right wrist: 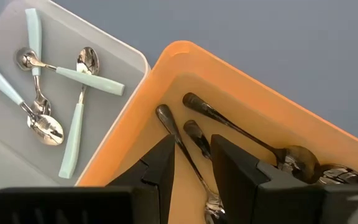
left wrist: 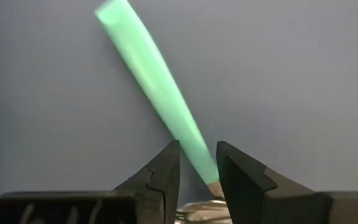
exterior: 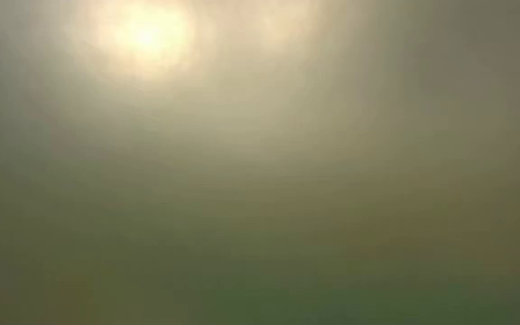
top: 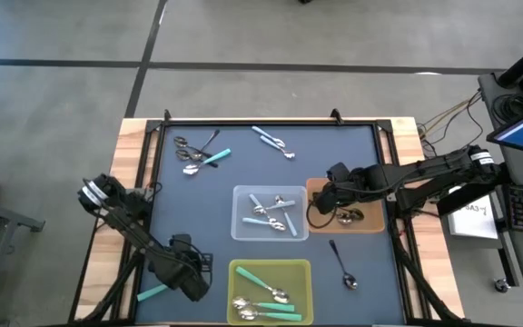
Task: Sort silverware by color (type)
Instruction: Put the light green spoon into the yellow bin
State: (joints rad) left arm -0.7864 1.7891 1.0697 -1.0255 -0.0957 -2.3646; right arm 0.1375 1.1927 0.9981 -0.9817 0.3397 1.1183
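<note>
We saw the left tool (left wrist: pixel 197 177) low at the near left of the dark surface (top: pixel 198 200), just beside the yellow-green bin (top: pixel 237 269). In its wrist view its two fingers stood close on either side of a teal-green spoon (left wrist: pixel 157 81), still open where the handle met the metal neck; the handle slanted away over the bare surface. From above, another teal-green spoon's handle (top: pixel 151 292) poked out on the left of the tool.

The right tool (right wrist: pixel 192 165) hung over the brown bin (right wrist: pixel 241 84), at the right of the clear bin (top: pixel 241 193). Its fingers stood narrowly apart well above the thin stem of a dark spoon (right wrist: pixel 182 143), with nothing between them. Two more dark spoons lay in the same bin, one long one (right wrist: pixel 247 137) ending in a shiny bowl.

The clear bin held several light-blue spoons (right wrist: pixel 73 71), crossed over one another. The yellow-green bin held teal-green spoons (top: pixel 266 291). Loose on the surface lay one dark spoon (top: pixel 343 263) near the brown bin, a cluster of dark and teal ones (top: pixel 198 153) at the far left, and two light-blue spoons (top: pixel 273 139) at the far middle.

The low view showed only a hazy blur.
</note>
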